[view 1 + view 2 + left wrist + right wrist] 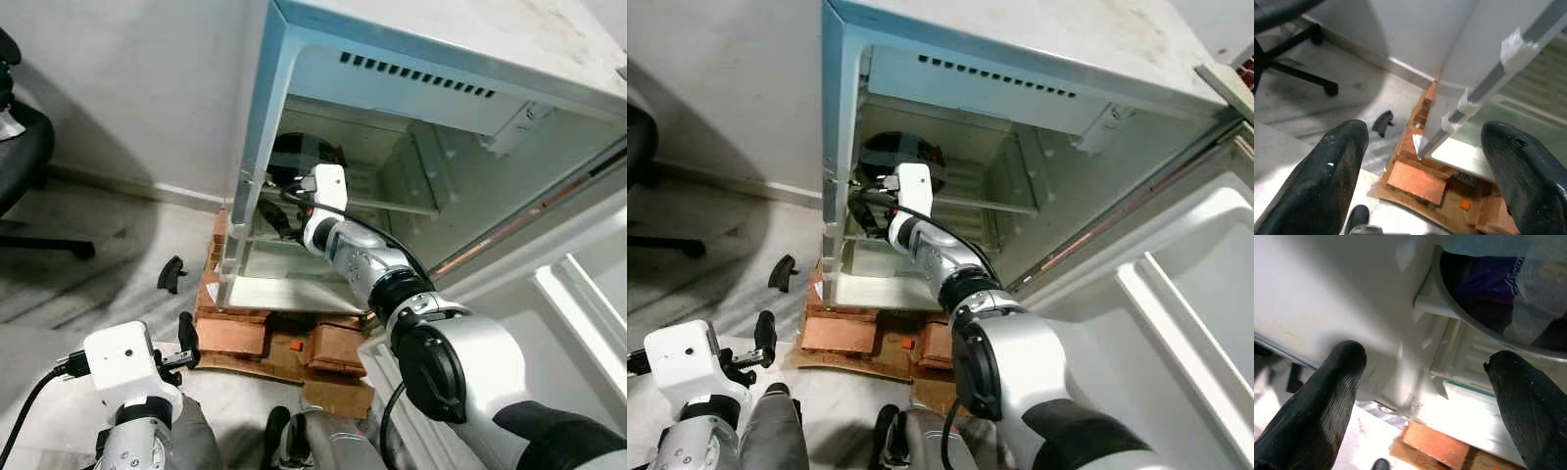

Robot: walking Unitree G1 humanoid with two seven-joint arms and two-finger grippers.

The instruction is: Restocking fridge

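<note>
Inside the fridge (294, 59), the right hand (1425, 382) reaches with its two black fingers spread wide and nothing between them. Seen from its wrist, the fingers point at the inner wall and its moulded shelf ribs, just beside the rim of a round bowl (1484, 328) that holds something dark blue or purple under what looks like a thin wrap. From the head views the bowl (299, 157) sits on a shelf in the upper left of the compartment, close behind the right wrist; whether the hand touches it I cannot tell.

As a judgement, the bowl looks rigid with a smooth, probably metal rim, so it should be stiff but slippery for rubber-tipped fingers, and moderately heavy if it is full. Its covering appears soft and would give no purchase. The rim edge is the sensible place to pinch, one finger inside and one outside, keeping the bowl level so the contents do not tip.

Further out, the fridge stands on reddish bricks (235, 333) over flattened cardboard, its door (1185, 294) swung open to the right. A small black fragment (171, 274) lies on the floor.

Low by the floor, the left hand (1425, 166) hangs with its fingers wide apart and empty, facing the fridge's bottom corner. An office chair (24, 157) stands nearby.
</note>
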